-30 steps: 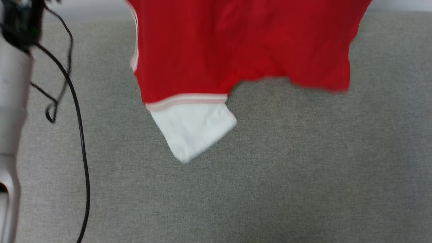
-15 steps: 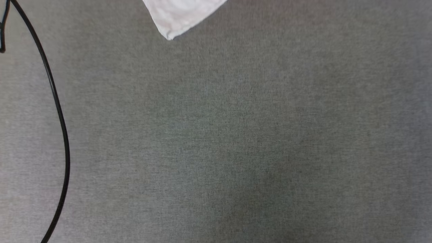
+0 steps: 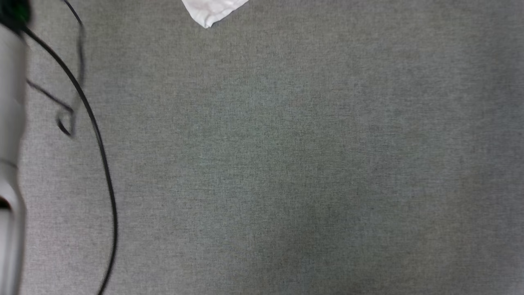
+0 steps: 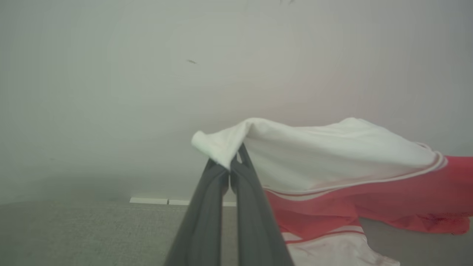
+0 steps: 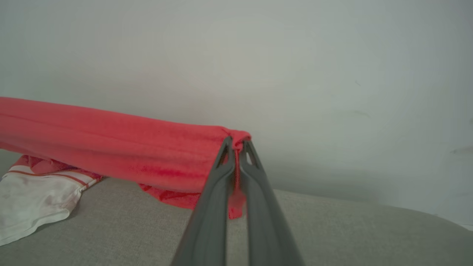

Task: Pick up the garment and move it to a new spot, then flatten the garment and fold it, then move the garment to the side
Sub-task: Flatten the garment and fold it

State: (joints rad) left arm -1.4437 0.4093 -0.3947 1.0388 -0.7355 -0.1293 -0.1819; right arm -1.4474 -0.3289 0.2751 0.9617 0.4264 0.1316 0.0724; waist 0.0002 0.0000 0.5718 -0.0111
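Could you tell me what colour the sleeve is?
The sleeve is white; best in the left wrist view.

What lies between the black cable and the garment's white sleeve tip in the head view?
The stretch is bare: in the head view, plain grey cloth surface separates the black cable from the sleeve tip of the garment.

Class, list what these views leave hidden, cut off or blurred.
Head view: the garment is cut by the top edge past a white sleeve corner.
Head view: the pale forearm and thin black cable are blurred near the left edge.
Left wrist view: the garment runs off the right edge.
Right wrist view: the right gripper fingers hide the pinched fabric.
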